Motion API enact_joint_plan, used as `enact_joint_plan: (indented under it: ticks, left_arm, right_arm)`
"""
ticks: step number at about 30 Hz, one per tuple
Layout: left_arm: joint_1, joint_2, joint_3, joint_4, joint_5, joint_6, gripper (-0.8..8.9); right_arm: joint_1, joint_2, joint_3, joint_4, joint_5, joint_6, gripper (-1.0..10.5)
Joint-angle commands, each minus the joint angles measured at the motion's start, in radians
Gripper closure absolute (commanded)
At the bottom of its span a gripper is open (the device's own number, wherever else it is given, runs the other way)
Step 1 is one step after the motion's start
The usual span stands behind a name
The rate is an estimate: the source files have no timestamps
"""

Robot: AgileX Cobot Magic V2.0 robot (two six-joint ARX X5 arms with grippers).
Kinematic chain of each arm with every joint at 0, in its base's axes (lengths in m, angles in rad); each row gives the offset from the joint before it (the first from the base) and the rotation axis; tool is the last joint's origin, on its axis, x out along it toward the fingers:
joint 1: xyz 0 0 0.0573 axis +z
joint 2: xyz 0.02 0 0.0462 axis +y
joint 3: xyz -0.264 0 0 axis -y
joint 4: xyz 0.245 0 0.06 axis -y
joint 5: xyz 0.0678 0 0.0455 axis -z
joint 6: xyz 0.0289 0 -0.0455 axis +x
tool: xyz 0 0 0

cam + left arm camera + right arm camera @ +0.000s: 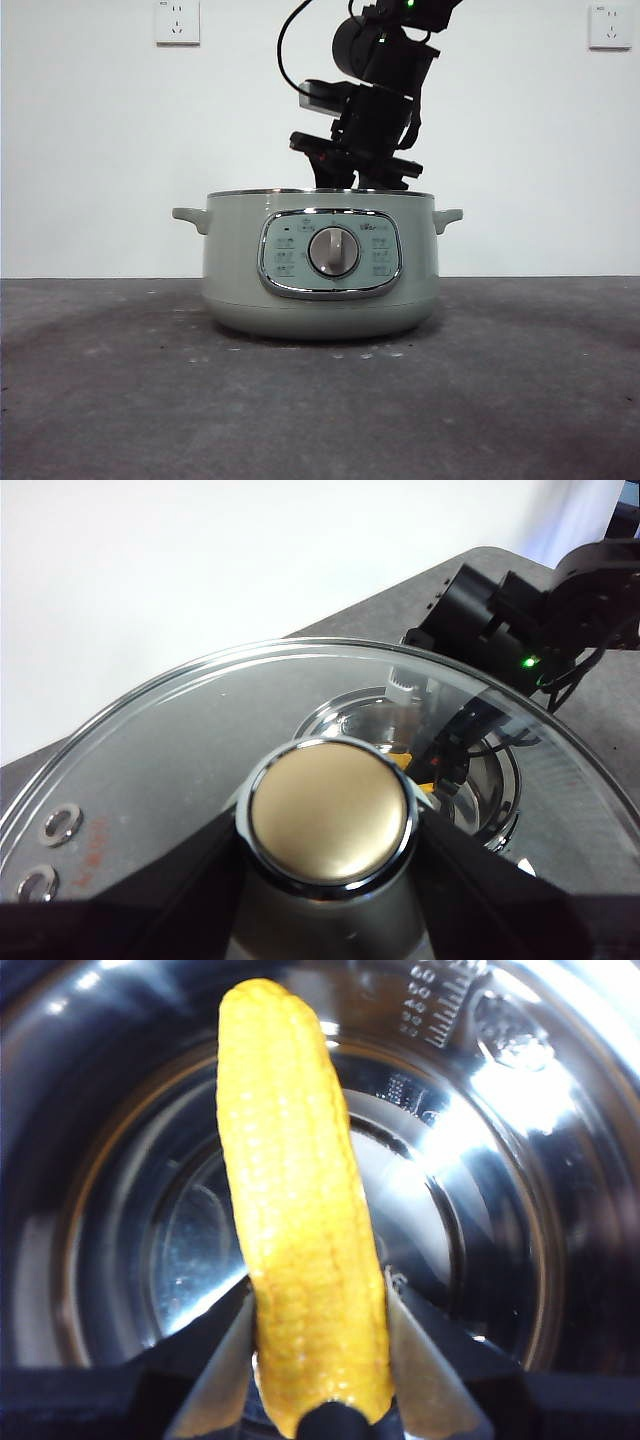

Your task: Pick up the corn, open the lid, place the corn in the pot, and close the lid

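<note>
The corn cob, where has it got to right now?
The corn is clamped in the right pincer, hanging just inside the open pot, above its shiny bowl. The left pincer holds the lid off, above the pot.

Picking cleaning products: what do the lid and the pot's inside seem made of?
The lid, held by its knob in the left gripper, looks like clear glass: the pot shows through it. The knob's cap looks like satin metal, chrome-ringed. The pot interior looks like polished steel, mirror-bright with glare.
</note>
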Motion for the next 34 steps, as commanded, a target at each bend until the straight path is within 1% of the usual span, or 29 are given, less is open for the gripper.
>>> enact_joint_plan:
  ticks: [1, 15, 18, 19, 20, 22, 23, 24, 27, 30, 34]
  left_arm:
    - [0.003, -0.026, 0.012, 0.038, 0.015, 0.003, 8.2]
    - [0.003, -0.053, 0.012, 0.037, 0.02, 0.0, 8.2]
    - [0.001, -0.052, 0.012, 0.037, 0.02, 0.0, 8.2]
    - [0.001, -0.052, 0.012, 0.037, 0.02, 0.0, 8.21]
    - [0.001, -0.052, 0.012, 0.037, 0.02, 0.0, 8.21]
    - [0.001, -0.052, 0.012, 0.037, 0.02, 0.0, 8.2]
    - [0.001, -0.052, 0.012, 0.037, 0.02, -0.003, 8.2]
    - [0.001, -0.052, 0.012, 0.037, 0.02, -0.005, 8.21]
    - [0.001, -0.051, 0.012, 0.039, 0.02, -0.007, 8.21]
    - [0.001, -0.051, 0.012, 0.039, 0.02, -0.007, 8.21]
    - [0.001, -0.051, 0.012, 0.039, 0.02, -0.008, 8.21]
  right_arm:
    - [0.003, 0.029, 0.002, 0.006, 0.004, -0.015, 9.6]
    - [0.006, 0.075, 0.002, -0.002, 0.007, -0.015, 9.6]
    - [0.006, 0.075, 0.002, -0.002, 0.007, -0.012, 9.3]
    - [0.007, 0.075, 0.002, -0.001, 0.007, -0.013, 8.8]
    - [0.007, 0.075, 0.002, -0.001, 0.007, -0.012, 7.8]
    - [0.007, 0.075, 0.002, -0.002, 0.007, -0.01, 5.5]
    - [0.007, 0.075, 0.003, -0.002, 0.007, -0.002, 4.1]
    - [0.007, 0.075, 0.004, -0.002, 0.007, 0.01, 3.6]
    - [0.007, 0.074, 0.013, -0.01, -0.016, 0.014, 3.5]
    - [0.007, 0.069, 0.041, -0.029, -0.019, 0.016, 3.5]
    - [0.007, 0.047, 0.121, -0.101, -0.019, 0.016, 3.5]
